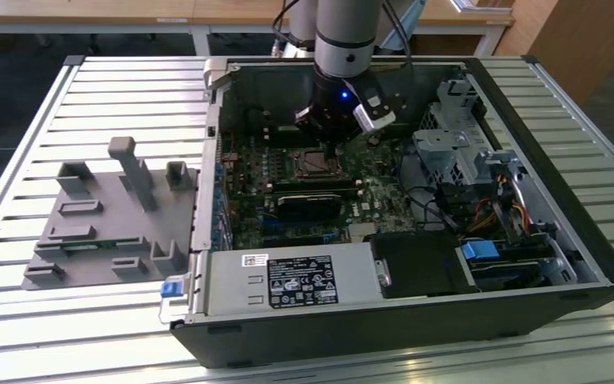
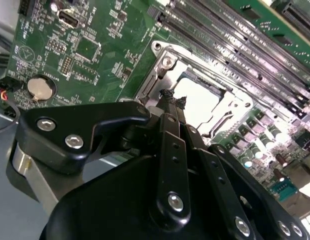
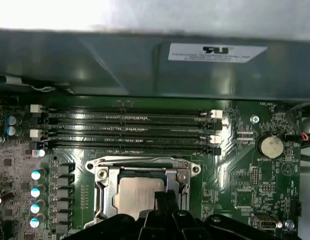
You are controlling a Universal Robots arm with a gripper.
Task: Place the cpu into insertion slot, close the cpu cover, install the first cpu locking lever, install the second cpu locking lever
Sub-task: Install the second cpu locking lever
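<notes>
The cpu (image 3: 137, 195) lies in its socket on the green motherboard, its dull silver top showing through the window of the cpu cover (image 3: 102, 186). The cover lies flat over it. In the second wrist view the cpu (image 2: 202, 102) shines bright inside the cover frame (image 2: 162, 70). My gripper (image 2: 171, 97) is shut, its thin black fingertips (image 3: 162, 199) pressed together with nothing between them, right at the edge of the cover window. I cannot tell whether they touch it. In the exterior view the gripper (image 1: 332, 150) hangs just above the socket (image 1: 312, 164).
Memory slots (image 3: 130, 125) run beside the socket, and a coin battery (image 3: 271, 146) sits close by. The open case holds a power supply (image 1: 285, 280), a black block (image 1: 309, 202) and a drive cage (image 1: 451, 148). A grey fixture (image 1: 105, 216) stands on the slatted table.
</notes>
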